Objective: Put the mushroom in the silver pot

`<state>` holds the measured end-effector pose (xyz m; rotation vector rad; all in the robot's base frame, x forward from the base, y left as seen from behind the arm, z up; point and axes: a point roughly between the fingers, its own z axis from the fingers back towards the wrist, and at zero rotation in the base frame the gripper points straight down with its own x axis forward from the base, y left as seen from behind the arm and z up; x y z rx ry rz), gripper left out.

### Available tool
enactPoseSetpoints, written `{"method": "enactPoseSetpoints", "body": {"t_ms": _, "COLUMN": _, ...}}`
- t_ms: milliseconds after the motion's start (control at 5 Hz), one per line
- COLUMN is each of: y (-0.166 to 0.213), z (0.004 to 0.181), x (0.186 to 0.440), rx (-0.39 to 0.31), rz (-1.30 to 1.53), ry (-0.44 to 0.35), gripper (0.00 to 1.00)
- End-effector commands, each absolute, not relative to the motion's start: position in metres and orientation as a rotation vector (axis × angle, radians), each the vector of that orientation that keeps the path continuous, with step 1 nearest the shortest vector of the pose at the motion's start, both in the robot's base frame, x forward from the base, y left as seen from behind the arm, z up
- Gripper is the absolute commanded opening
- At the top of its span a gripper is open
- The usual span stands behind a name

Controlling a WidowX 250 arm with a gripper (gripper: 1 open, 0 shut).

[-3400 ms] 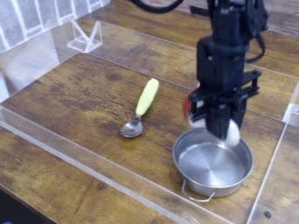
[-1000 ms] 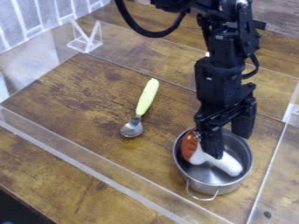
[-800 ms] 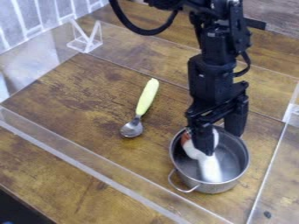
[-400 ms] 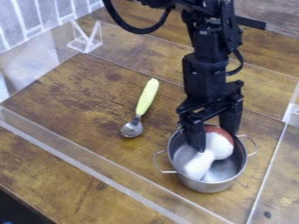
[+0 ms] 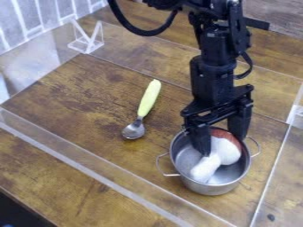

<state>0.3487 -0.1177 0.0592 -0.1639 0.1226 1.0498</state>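
Observation:
The mushroom (image 5: 213, 163) lies on its side inside the silver pot (image 5: 180, 168), white stem toward the front and reddish-brown cap toward the back right. The pot sits on the wooden table at the lower right. My gripper (image 5: 217, 127) reaches down into the pot, jaws open with one finger on each side of the mushroom. It touches the mushroom.
A spoon (image 5: 142, 106) with a yellow-green handle lies to the left of the pot. A clear acrylic edge (image 5: 71, 151) runs along the table's front, and a small clear stand (image 5: 83, 37) sits at the back left.
The mushroom has been let go and now lies in the pot. The pot has slid a little to the left, and my gripper has reached down into it.

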Motion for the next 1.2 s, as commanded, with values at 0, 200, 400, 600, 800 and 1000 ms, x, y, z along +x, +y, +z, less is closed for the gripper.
{"method": "enactPoseSetpoints", "body": {"t_ms": 0, "y": -0.113, "z": 0.075, "x": 0.355, "rx": -0.193, "rz": 1.038, "ry": 0.097, "gripper": 1.00}}
{"method": "enactPoseSetpoints", "body": {"t_ms": 200, "y": -0.111, "z": 0.076, "x": 0.358, "rx": -0.192, "rz": 1.025, "ry": 0.101, "gripper": 1.00}}
{"method": "enactPoseSetpoints", "body": {"t_ms": 400, "y": -0.107, "z": 0.079, "x": 0.355, "rx": -0.196, "rz": 1.057, "ry": 0.102, "gripper": 1.00}}
{"method": "enactPoseSetpoints", "body": {"t_ms": 600, "y": -0.104, "z": 0.080, "x": 0.352, "rx": -0.195, "rz": 1.083, "ry": 0.103, "gripper": 1.00}}
{"method": "enactPoseSetpoints", "body": {"t_ms": 800, "y": -0.096, "z": 0.082, "x": 0.355, "rx": -0.193, "rz": 1.062, "ry": 0.108, "gripper": 0.00}}
{"method": "enactPoseSetpoints", "body": {"t_ms": 1000, "y": -0.088, "z": 0.090, "x": 0.360, "rx": -0.198, "rz": 1.039, "ry": 0.114, "gripper": 0.00}}
